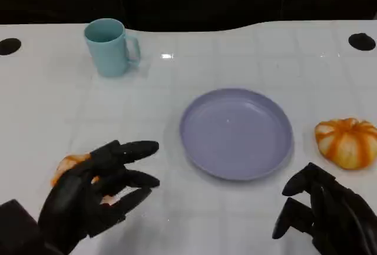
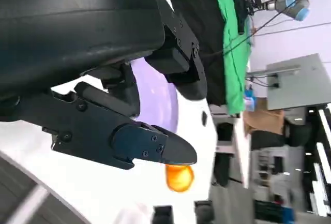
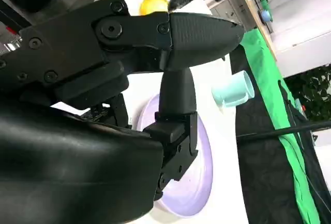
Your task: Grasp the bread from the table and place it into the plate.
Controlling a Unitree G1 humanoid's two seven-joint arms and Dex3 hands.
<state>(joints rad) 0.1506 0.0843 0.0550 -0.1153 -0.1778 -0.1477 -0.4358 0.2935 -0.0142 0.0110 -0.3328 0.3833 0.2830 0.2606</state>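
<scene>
The left robot hand [image 1: 97, 190] hovers with fingers spread, grasping nothing, over a bread [image 1: 69, 164] at the near left; the right robot hand [image 1: 330, 214] is loosely curled, empty; the purple plate [image 1: 235, 132] lies mid-counter [image 1: 177, 102]; no writing is legible.
</scene>
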